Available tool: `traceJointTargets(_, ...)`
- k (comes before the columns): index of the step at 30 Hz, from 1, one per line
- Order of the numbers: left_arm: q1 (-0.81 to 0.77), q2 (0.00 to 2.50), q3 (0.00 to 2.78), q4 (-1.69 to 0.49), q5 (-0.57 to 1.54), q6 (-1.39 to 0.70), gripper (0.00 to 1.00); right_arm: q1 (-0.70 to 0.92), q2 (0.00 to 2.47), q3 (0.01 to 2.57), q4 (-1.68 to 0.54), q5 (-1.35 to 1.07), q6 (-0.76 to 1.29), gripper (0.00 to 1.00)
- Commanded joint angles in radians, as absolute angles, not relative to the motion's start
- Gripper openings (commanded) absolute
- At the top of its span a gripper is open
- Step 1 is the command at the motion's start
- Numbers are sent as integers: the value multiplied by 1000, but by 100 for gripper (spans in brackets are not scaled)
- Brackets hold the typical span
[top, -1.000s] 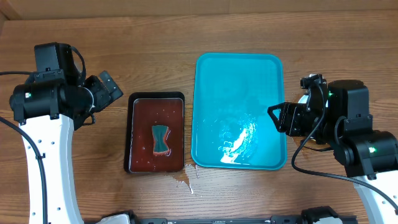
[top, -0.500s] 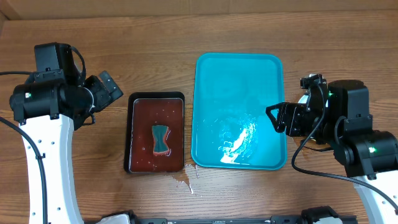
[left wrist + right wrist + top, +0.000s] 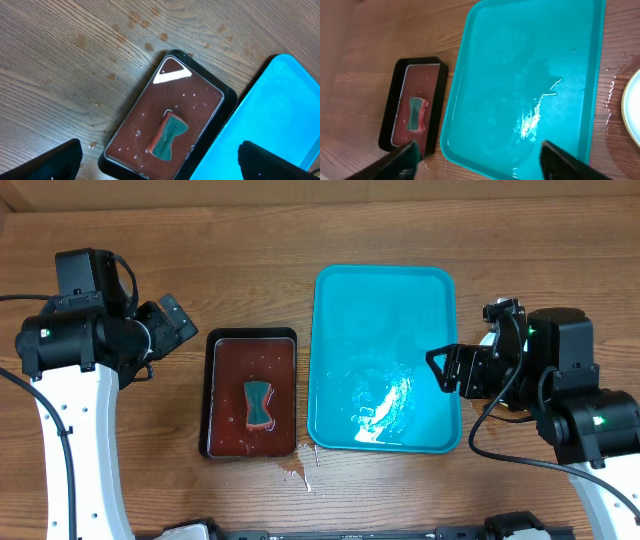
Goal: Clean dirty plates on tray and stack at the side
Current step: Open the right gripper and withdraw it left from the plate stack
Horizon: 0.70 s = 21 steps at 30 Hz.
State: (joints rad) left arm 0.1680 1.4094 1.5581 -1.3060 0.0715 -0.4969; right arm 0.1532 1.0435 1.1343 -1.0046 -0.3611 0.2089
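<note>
The big bright blue plastic tray [image 3: 380, 310] lies in the middle of the brown wooden table [image 3: 250, 240]. It is wet and shiny, and no plate is on it. At the far right edge of the right wrist view, a bit of a pale round plate [image 3: 633, 107] shows. It sits on the wood just beside the blue tray. I cannot tell how many plates are there, or if they are in a pile, since the right arm hides that spot from above.

Left of the blue tray is a small black tray [image 3: 250, 333] full of dark red-brown water. A small blue-green sponge [image 3: 259, 402] with red on it lies in that water. Some drops are spilled on the table [image 3: 300, 468] below it.

The left pincer [image 3: 178, 320] hangs over the wood, to the left of the black tray. Its two fingers [image 3: 55, 160] are wide apart and hold nothing. The right pincer [image 3: 440, 370] hangs over the right edge of the blue tray. Its fingers [image 3: 400, 157] are wide apart too, and hold nothing.

I think the washing and moving part is done, or nearly done, because the blue tray has no plates left. The next move looks like a check that the plates sit neatly on each other at the side. The right pincer would need to turn to that side, away from the blue tray. It should go slowly, since wet plates can slip.
</note>
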Motion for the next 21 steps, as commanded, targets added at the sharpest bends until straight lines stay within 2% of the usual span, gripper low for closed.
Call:
traceJointTargets(1, 170, 1407, 1573, -1305, 68, -482, 100, 159, 1044, 1157, -997, -361, 208, 95)
traceJointTargets(2, 170, 1407, 1573, -1305, 68, -482, 100, 159, 1044, 1157, -997, -361, 208, 100)
traceJointTargets(21, 170, 1407, 1573, -1305, 68, -482, 100, 159, 1044, 1157, -1007, -360, 208, 100)
